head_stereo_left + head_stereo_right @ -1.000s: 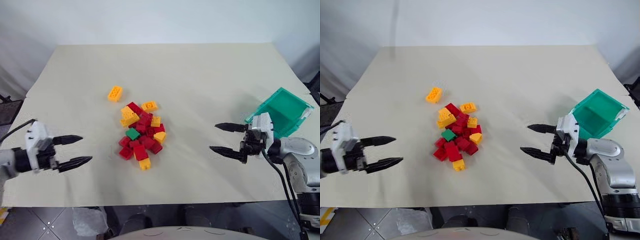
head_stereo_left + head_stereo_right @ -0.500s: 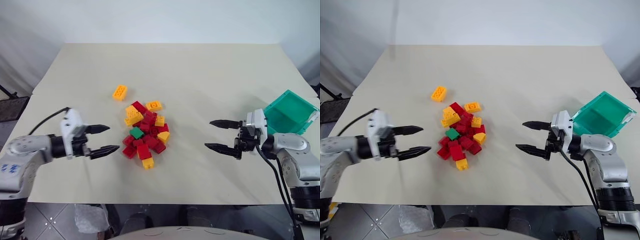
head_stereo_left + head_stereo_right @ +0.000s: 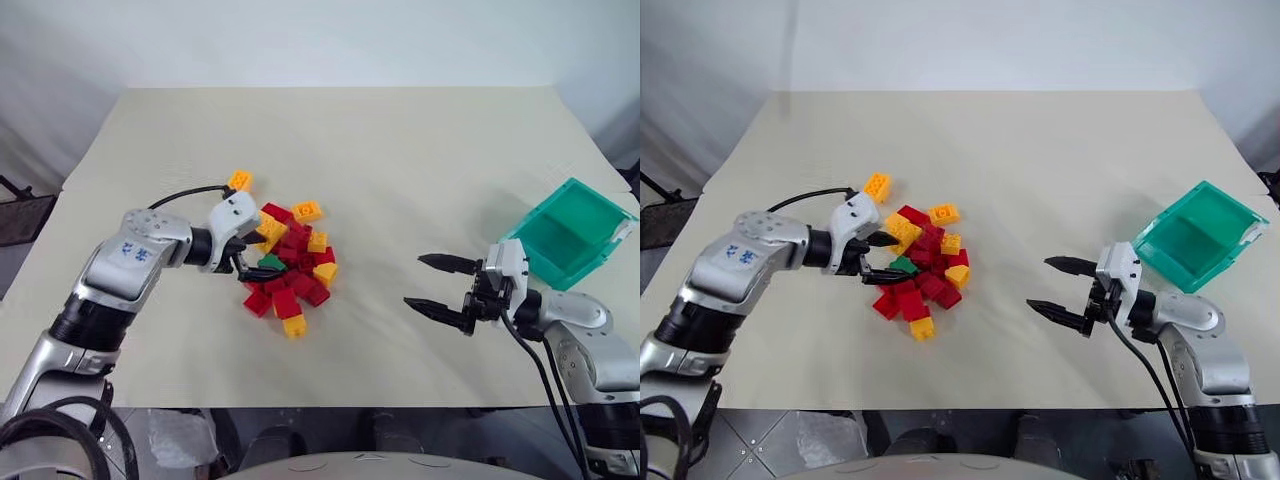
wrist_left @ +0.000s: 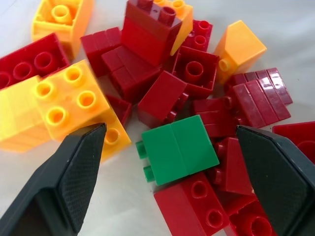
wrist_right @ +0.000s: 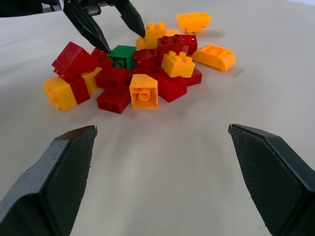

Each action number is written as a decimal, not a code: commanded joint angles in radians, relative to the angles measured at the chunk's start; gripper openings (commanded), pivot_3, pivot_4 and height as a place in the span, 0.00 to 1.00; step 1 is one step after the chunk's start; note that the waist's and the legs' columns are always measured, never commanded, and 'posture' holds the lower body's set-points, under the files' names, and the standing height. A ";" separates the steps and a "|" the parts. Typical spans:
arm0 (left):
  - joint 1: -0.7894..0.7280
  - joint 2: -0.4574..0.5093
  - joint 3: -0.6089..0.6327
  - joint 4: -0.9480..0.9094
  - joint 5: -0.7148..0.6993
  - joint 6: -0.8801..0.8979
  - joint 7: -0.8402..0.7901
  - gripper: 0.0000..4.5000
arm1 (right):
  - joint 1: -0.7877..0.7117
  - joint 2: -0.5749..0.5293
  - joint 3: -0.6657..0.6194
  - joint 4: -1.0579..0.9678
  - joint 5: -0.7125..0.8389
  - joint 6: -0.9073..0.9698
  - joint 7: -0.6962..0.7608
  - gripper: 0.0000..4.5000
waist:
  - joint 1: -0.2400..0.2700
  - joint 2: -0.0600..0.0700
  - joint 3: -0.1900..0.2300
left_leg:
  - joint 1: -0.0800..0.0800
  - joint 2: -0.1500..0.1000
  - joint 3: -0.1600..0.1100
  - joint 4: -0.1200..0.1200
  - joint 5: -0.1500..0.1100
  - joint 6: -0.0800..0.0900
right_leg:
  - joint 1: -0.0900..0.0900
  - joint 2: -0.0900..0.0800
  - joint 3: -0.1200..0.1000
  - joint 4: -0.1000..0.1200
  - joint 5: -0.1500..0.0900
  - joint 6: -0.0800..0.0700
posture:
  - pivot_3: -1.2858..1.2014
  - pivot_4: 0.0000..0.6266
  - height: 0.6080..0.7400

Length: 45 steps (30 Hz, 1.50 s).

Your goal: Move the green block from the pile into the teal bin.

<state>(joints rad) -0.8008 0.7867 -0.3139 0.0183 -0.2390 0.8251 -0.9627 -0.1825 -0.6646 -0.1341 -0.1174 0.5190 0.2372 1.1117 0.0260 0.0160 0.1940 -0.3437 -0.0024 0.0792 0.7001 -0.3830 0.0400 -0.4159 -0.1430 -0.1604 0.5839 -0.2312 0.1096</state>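
1. Left claw is at the pile, at its left edge. Fingers are wide apart, w/ the green block between them. It does not grip the block; in left wrist view there is a free gap on both sides of the block.
2. Green block lies on its side in the pile, studs pointing sideways, not up. It rests on a red brick and has red bricks around it. A big yellow-orange brick sits just beside one black finger.
3. Pile is near the middle of the table, approx. twenty red + yellow-orange bricks, close together, some stacked.
4. One yellow-orange brick lies apart from the pile, on the far left side of it, near the cable of the left arm.
5. Right claw hangs above the table, well apart from the pile, on the right. Fingers wide apart, nothing between them. It points toward the pile; right wrist view looks at the pile and the left claw from the other side.
6. Teal bin stands at the right edge of the table, behind the right arm. It stands flat, turned at an angle. No brick is seen inside.
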 commanded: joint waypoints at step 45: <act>-0.143 -0.123 -0.074 0.096 0.109 0.345 0.069 0.85 | 0.020 -0.008 -0.026 -0.045 0.018 -0.008 -0.046 1.00 | -0.002 -0.003 0.001 | 0.002 0.000 0.000 0.001 0.001 0.001 | 0.002 -0.002 0.002 0.002 0.000 0.001 | 0.52 0.24 1.00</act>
<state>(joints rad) -0.9460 0.6577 -0.4306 0.1276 -0.1153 1.1601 -0.8971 -0.1587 -0.6578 -0.1332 -0.1494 0.5281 0.2386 1.0576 0.0239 0.0132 0.1954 -0.3415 -0.0028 0.0788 0.7015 -0.3821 0.0411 -0.4141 -0.1447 -0.1585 0.5855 -0.2307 0.1105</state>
